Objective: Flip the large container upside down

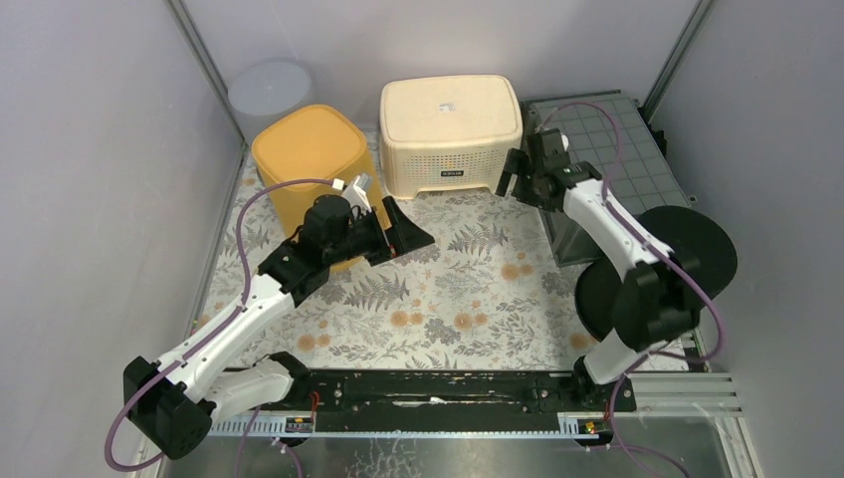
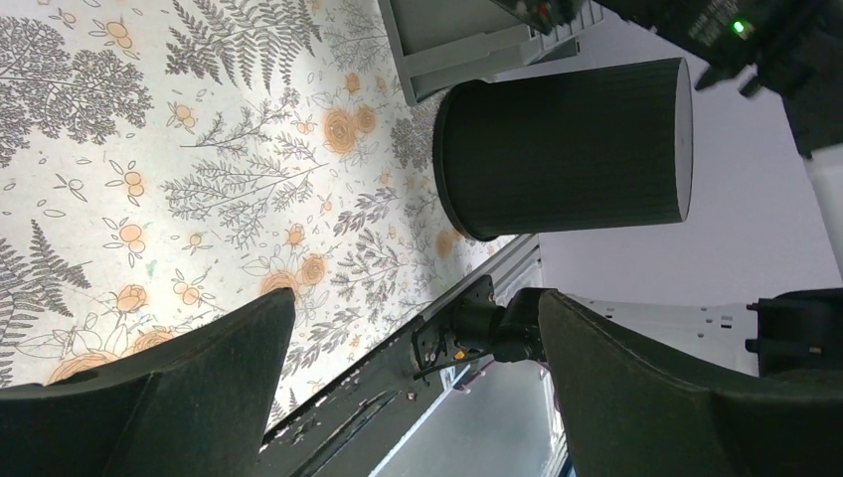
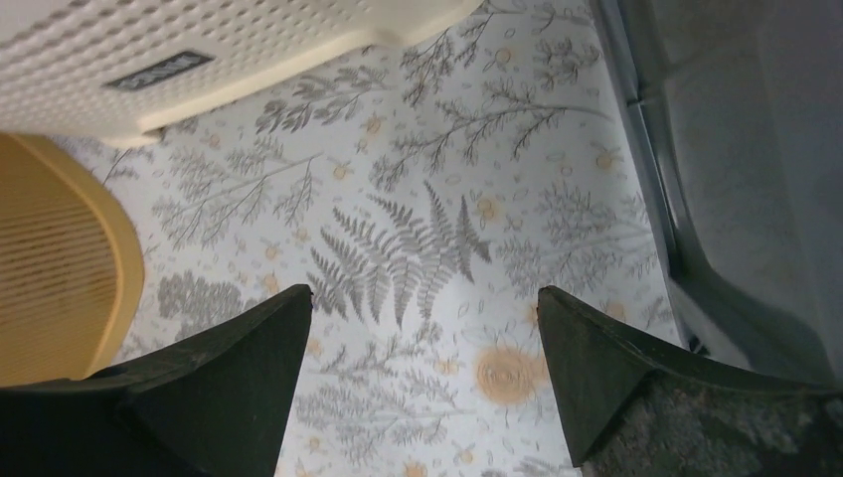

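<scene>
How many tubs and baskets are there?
5: yellow plastic tub back left, cream perforated plastic basket back centre, grey plastic crate back right, black round bucket on the right, pale grey round bin in the far-left corner.

Hidden behind left tool [image 1: 403, 234]: near right corner of yellow container [image 1: 299, 149]. Unreadable, too small: label [image 1: 450, 176] on cream container [image 1: 450, 115]. Cut off in right wrist view: both containers, at top and left edges. Partly masked by right arm [image 1: 617, 229]: black bin [image 1: 709, 249].
</scene>
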Tool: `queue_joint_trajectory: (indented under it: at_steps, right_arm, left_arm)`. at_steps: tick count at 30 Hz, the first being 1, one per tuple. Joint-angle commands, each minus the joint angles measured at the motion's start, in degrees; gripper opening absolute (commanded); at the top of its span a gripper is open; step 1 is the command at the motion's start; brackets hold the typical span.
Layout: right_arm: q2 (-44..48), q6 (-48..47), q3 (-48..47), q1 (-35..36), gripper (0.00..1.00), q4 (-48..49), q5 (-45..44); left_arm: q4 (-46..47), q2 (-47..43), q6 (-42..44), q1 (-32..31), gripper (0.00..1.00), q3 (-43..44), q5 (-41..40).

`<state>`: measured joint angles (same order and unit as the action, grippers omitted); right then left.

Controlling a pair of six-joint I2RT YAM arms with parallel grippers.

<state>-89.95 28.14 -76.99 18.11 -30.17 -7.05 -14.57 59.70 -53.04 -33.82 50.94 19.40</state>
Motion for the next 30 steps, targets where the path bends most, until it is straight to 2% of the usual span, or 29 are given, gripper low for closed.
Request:
queue_joint_trajectory:
  at_steps: [1,5,12,17,25,28,30]
  right_arm:
    - [-7.58,-1.99,-6.74,-3.19,0.9,2.71,-1.64]
    - [-12.86,-2.36,-11.06,-7.85,0.9,1.31,-1.91]
    - [-15.96,-2.77,-14.06,-13.97,0.9,2.52,-0.37]
    - [-15.75,0.19,-12.47,-13.51,0.87,6.91,9.3]
    - [-5.76,0.62,-2.22,-7.77,0.87,14.54,13.77]
    - [-2.62,0.87,-0.01,-7.0,0.87,15.77,15.35]
    - [-2.14,0.39,0.78,-6.72,0.87,15.98,16.01]
  left_arm:
    - [1.73,-0.92,0.42,-0.72,1.0,0.79,-2.57]
    - [1.12,-0.45,0.91,-0.75,1.0,0.68,-2.95]
    - [1.71,3.31,2.57,-0.68,1.0,0.48,-5.56]
    - [7.09,12.31,2.63,2.92,1.0,0.02,-5.7]
    - [16.04,30.43,0.86,11.73,1.0,5.12,-7.99]
    - [15.82,32.65,-0.57,12.78,1.0,6.33,-11.82]
    - [16.51,31.17,-1.83,13.03,1.0,3.4,-15.19]
